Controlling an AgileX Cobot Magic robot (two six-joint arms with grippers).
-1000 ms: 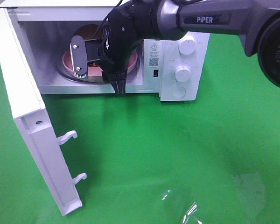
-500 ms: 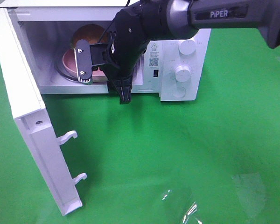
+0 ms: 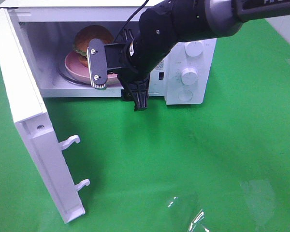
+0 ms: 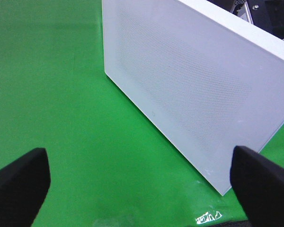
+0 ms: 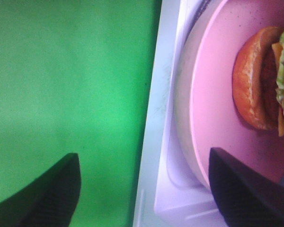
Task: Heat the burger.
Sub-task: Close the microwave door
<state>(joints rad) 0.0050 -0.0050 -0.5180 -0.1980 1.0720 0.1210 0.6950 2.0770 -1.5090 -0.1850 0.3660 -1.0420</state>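
My right gripper hangs jaws apart, empty, at the white microwave's mouth. The glossy brown burger sits on its round pink plate inside, upper left, so I judge the door comes next.

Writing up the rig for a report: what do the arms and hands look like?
Right arm: glossy black casing, grey link, thin black cable. Right hand: black fingers, one with a silvery screwed pad. Left hand: blunt black fingers.
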